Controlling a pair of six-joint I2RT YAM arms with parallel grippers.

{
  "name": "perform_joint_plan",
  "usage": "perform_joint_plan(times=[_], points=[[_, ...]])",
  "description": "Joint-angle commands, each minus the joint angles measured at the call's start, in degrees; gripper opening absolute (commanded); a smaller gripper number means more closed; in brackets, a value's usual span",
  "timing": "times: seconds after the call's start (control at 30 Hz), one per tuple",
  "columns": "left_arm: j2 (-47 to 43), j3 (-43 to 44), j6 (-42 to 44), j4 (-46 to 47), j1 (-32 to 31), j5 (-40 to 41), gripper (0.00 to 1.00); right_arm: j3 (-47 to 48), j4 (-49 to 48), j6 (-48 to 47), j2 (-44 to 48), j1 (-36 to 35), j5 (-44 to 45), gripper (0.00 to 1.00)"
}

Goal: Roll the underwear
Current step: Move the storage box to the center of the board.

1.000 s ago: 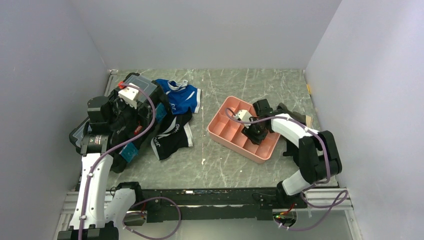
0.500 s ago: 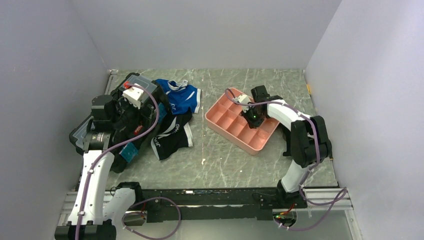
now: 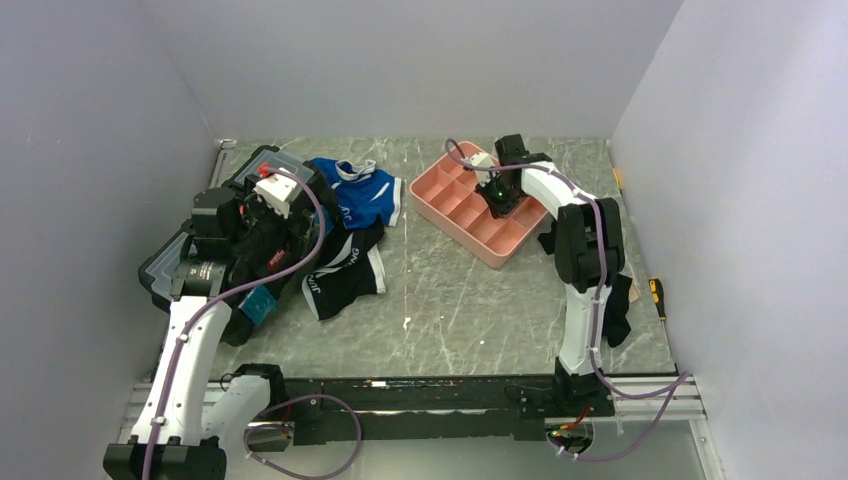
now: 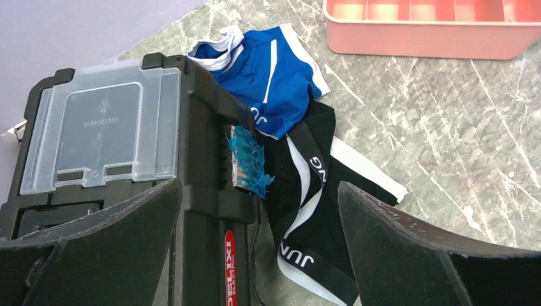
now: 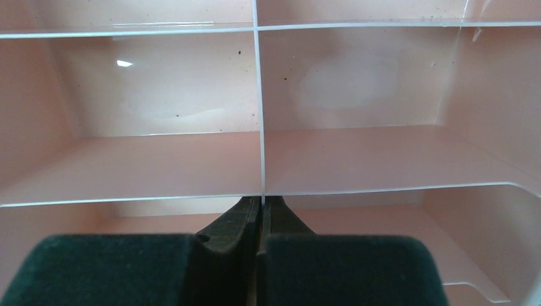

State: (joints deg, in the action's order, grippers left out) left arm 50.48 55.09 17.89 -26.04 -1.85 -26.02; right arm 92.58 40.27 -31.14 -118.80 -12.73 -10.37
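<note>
While grey-green marbled table point(image 3: 450, 310) lies flat beneath: black hard-plastic toolbox point(image 4: 102, 134), clear lid, at left. Pink rigid tray point(image 4: 427, 41), square compartments, thin dividers, far centre. Blue-and-white briefs point(image 3: 365, 195) crumpled beside toolbox. Underwear point(image 3: 345, 272), black stretch fabric, white stripes, rumpled and unrolled, touching briefs' near side. Left gripper point(image 4: 260, 188) spread wide above toolbox edge, holding nothing. Right gripper point(image 5: 260, 220) pinched tight on tray divider.

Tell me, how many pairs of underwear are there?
2: the black underwear left of centre, the blue-and-white briefs just behind, overlapping it. A dark shape by the right arm might be another.
</note>
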Motion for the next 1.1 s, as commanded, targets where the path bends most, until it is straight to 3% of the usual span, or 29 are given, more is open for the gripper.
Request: perform_joint_plan(times=[0.0,0.4,0.67,1.07], points=[[-0.3,0.7,0.4,1.4,-0.6,0.9,0.99,8.6,2.4,-5.0,-4.1,1.2,3.0,0.00],[0.1,0.7,0.6,1.5,-2.2,2.5,0.99,25.7,13.8,-23.9,-15.5,6.9,10.0,0.01],[0.6,0.6,1.7,1.0,-3.3,3.9,0.99,28.2,11.3,-29.0,-16.6,10.2,15.2,0.32],[1.7,1.2,1.9,1.0,-5.1,5.1,0.99,28.9,2.9,-25.4,-11.4,11.8,16.7,0.55]])
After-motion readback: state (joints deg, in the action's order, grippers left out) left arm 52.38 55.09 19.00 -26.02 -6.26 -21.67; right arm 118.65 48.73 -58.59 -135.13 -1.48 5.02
